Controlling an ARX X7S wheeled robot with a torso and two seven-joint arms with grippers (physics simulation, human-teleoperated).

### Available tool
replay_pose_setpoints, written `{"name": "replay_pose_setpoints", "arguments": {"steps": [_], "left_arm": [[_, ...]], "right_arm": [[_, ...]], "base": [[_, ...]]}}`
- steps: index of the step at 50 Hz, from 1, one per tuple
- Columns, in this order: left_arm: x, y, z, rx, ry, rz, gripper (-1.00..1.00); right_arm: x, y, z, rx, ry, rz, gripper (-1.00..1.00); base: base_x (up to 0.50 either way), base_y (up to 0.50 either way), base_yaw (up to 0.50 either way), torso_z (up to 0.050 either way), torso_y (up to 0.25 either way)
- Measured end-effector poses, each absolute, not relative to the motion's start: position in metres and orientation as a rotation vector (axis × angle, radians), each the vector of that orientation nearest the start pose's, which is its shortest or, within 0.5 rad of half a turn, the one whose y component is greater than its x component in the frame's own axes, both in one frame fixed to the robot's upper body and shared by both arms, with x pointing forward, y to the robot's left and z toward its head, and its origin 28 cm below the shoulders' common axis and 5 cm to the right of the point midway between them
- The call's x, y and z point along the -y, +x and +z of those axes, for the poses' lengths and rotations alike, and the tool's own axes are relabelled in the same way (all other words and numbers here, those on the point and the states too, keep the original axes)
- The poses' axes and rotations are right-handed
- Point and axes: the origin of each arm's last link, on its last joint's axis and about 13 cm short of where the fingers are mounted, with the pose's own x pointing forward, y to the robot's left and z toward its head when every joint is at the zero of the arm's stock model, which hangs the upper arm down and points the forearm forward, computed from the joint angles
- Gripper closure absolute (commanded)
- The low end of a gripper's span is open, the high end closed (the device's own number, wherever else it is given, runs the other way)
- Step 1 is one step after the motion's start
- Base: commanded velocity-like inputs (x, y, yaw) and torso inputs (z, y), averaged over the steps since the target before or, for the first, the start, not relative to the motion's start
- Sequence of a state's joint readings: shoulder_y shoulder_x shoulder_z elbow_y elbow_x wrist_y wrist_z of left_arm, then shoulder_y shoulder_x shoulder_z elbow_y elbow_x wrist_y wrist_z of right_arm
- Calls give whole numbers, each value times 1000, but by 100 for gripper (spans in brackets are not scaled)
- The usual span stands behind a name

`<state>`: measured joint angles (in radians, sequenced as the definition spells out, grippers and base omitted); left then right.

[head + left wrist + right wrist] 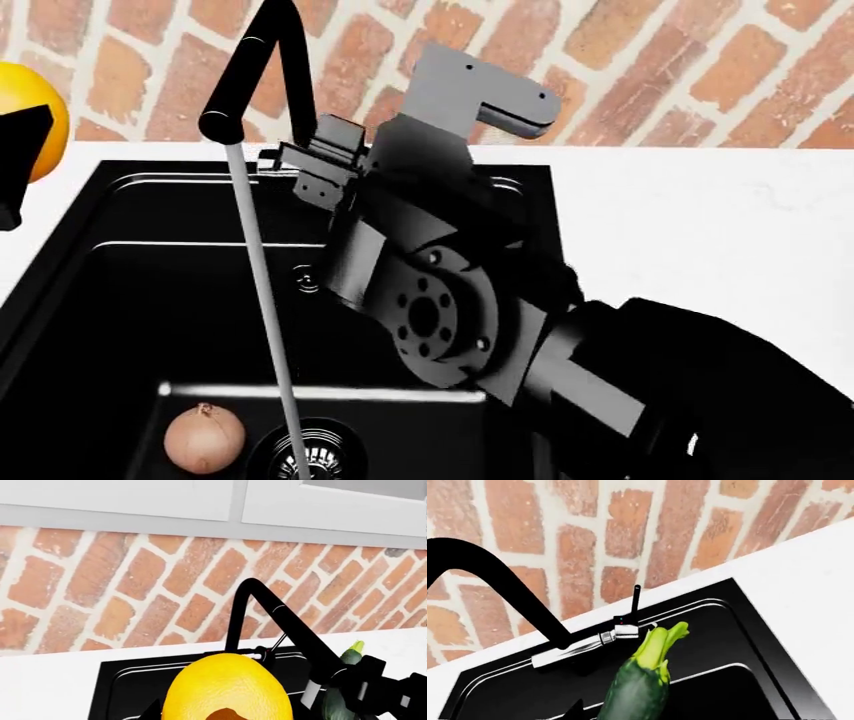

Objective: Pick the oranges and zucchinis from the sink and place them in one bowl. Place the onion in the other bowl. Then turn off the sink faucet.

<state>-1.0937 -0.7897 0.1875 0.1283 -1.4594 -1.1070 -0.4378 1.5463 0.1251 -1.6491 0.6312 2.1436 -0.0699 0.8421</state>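
Note:
My left gripper (223, 716) is shut on a yellow-orange orange (227, 687), held above the counter left of the black sink (160, 260); the fruit also shows at the left edge of the head view (24, 115). My right gripper (627, 714) is shut on a dark green zucchini (642, 680), stem tip up, held over the sink's back near the faucet's base. The zucchini also shows in the left wrist view (341, 692). The onion (204, 437) lies on the sink floor beside the drain (310, 455). Water streams from the black faucet (247, 70). Both bowls are out of view.
A brick wall (641, 60) rises behind the white counter (707, 230). The faucet's thin lever (635, 600) stands upright by its silver base (577, 647). My right arm (441, 310) spans the sink's right half. White cabinets (133, 497) hang above.

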Motion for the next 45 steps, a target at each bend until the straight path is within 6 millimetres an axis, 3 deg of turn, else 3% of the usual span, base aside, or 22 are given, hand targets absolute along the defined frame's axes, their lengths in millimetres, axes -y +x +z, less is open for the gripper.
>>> {"name": "replay_pose_setpoints", "arguments": {"steps": [8, 14, 22, 32, 45], "left_arm": [[-303, 271, 298, -158, -102, -266, 100], [-303, 271, 298, -158, -98, -276, 100], [-316, 276, 297, -145, -73, -276, 100], [-305, 276, 284, -114, -22, -245, 100], [-303, 274, 279, -106, -17, -233, 100]], "right_arm": [[6, 361, 237, -357, 283, -88, 100], [27, 348, 240, -333, 144, -6, 100], [63, 324, 252, -223, 10, 170, 100], [105, 292, 277, -82, -110, 313, 100], [134, 256, 287, -11, -195, 360, 100]], "base": [[0, 0, 0, 0, 0], [0, 0, 0, 0, 0], [0, 0, 0, 0, 0], [0, 0, 0, 0, 0], [0, 0, 0, 0, 1]]}}
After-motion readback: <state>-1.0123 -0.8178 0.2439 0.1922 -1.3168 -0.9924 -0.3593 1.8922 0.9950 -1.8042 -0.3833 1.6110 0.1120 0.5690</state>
